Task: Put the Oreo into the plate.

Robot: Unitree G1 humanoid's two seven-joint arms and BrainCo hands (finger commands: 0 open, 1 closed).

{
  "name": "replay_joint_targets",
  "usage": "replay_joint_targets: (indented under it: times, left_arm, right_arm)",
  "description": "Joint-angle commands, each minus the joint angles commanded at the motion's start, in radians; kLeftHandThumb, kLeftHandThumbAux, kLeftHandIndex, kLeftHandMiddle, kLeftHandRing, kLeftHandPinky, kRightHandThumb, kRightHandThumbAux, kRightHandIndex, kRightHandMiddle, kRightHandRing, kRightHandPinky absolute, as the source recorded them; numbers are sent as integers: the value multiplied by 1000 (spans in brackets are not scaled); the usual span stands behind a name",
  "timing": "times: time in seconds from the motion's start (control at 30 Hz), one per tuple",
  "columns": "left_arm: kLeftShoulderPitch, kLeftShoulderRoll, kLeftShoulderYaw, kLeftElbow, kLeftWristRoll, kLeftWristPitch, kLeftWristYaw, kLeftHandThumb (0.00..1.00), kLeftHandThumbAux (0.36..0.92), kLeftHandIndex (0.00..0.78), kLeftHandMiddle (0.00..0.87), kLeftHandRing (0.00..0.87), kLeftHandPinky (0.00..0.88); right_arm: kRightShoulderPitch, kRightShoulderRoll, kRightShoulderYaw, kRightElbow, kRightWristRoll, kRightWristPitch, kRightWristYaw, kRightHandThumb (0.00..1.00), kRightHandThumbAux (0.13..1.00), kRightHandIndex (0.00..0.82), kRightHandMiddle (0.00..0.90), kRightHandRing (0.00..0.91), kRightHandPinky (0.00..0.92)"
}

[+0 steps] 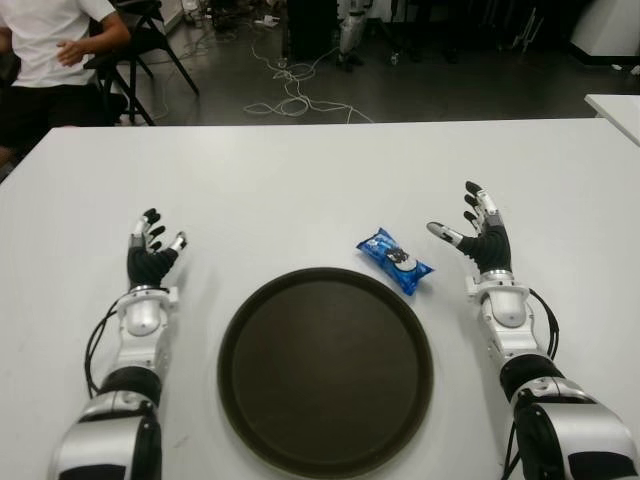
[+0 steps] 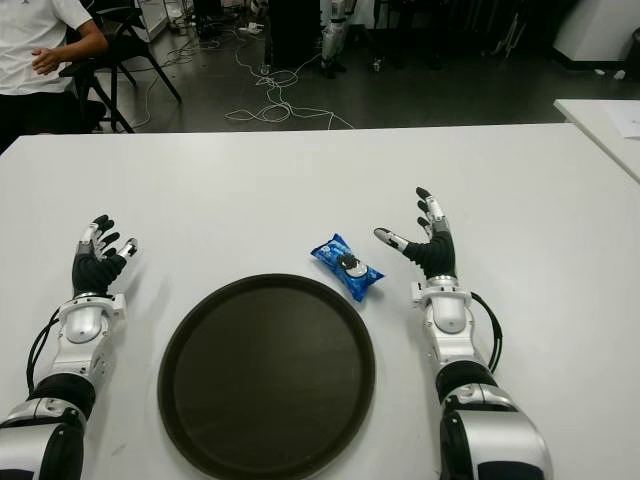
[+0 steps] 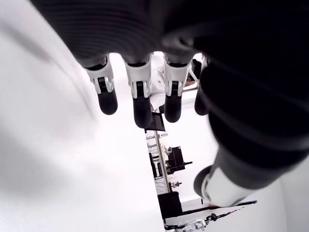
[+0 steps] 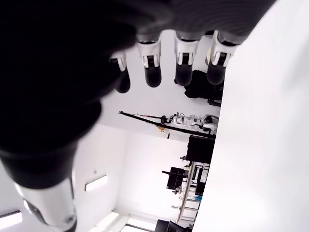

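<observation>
A blue Oreo packet lies on the white table, just past the far right rim of the round dark brown plate. My right hand is to the right of the packet, a short gap away, fingers spread and holding nothing. My left hand shows to the left of the plate, fingers open and empty. Both wrist views show only my own extended fingers with nothing between them.
A person in a white shirt sits on a chair beyond the table's far left corner. Cables lie on the floor behind the table. Another white table's corner shows at the far right.
</observation>
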Motion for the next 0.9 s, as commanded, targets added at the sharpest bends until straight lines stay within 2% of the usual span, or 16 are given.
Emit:
replay_joint_targets:
  times: [0.3, 0.53, 0.77, 0.9]
  left_arm:
    - [-6, 8, 7, 13, 0, 3, 11, 97, 801, 96, 110, 81, 58]
    - [-15, 9, 13, 21, -1, 25, 21, 94, 833, 116, 115, 80, 55]
    - [-20, 15, 10, 30, 8, 42, 36, 65, 821, 107, 113, 78, 51]
    - [-24, 21, 6, 43, 16, 44, 40, 72, 834, 108, 122, 89, 64]
  right_arm:
    - [0, 5, -2, -1, 1, -2, -10, 0, 808, 0, 0, 0, 0]
    - [-1, 5, -3, -3, 2, 11, -5, 0, 778, 0, 0, 0, 0]
    - [2, 4, -1, -6, 0, 9, -4, 0, 754, 0, 0, 0, 0]
    - [3, 4, 1, -7, -2, 0, -2, 0, 750, 0, 0, 0, 0]
